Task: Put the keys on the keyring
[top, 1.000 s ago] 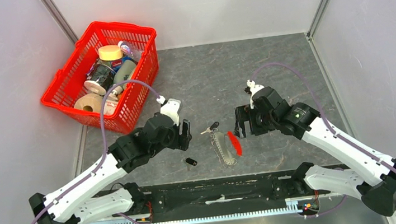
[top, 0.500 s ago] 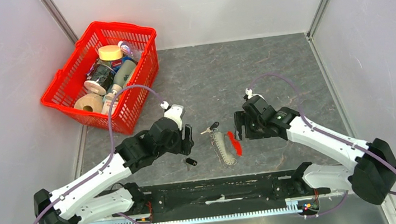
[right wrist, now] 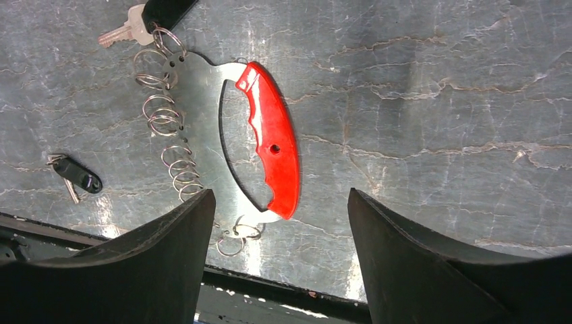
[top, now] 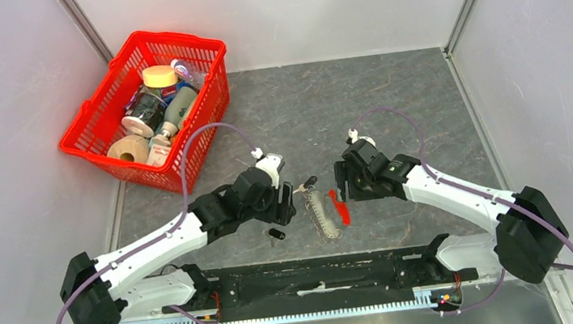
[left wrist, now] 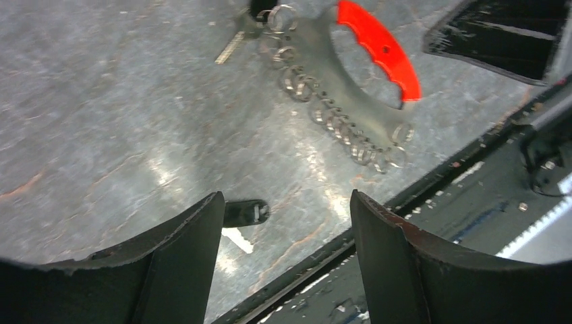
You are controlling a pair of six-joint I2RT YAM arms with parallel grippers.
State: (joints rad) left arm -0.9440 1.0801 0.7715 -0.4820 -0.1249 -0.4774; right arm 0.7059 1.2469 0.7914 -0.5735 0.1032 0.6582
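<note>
The left claw stands open and empty, just left of the silvery, ring-lined keyring with a curved red handle at frame centre. The right claw, open too, sits just right of it. One black-headed silver key touches the keyring's top end, and a second small key lies loose at lower left.

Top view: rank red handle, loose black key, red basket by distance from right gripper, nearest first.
1. Red handle, just on the near side of the right gripper.
2. Loose black key, farther left, toward the near edge.
3. Red basket, far-left corner.
</note>
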